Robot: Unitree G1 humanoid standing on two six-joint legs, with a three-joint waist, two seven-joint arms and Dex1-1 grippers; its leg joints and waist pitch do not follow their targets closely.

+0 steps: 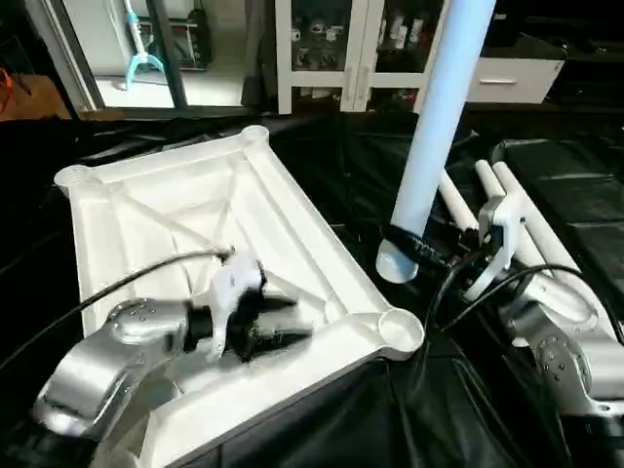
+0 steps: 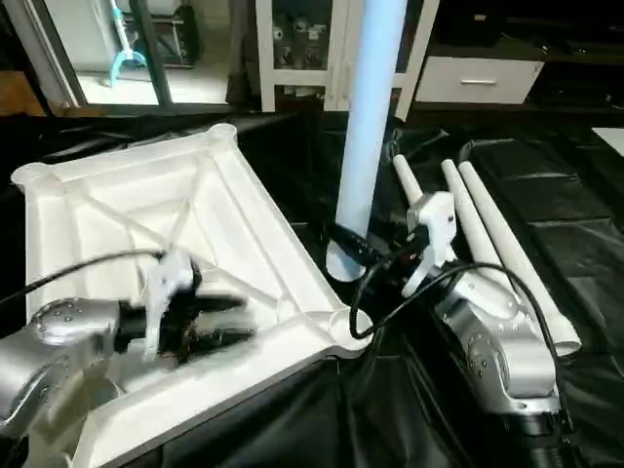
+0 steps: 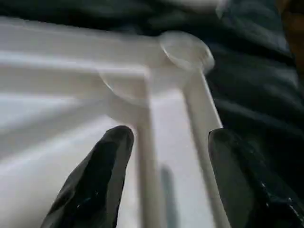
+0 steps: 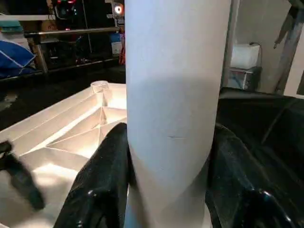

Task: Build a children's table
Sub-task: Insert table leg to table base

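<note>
While the tabletop lies upside down on the black cloth, its ribbed underside faces up and a round socket shows at each visible corner, with the near right socket closest to the upright leg. That leg stands almost vertical, leaning slightly, its lower end just beside the near right socket and over the cloth rather than in the socket. The right gripper holds the leg near its lower end, one black finger pressed to each side of the tube. Over the tabletop, the left gripper hangs with its fingers spread apart and nothing between them; in the left wrist view a thin rib of the tabletop runs up between the two fingers toward a corner socket, and whether they touch the plastic cannot be told. Three more legs lie side by side on the cloth beyond the right arm. White cabinets stand behind the work area.
</note>
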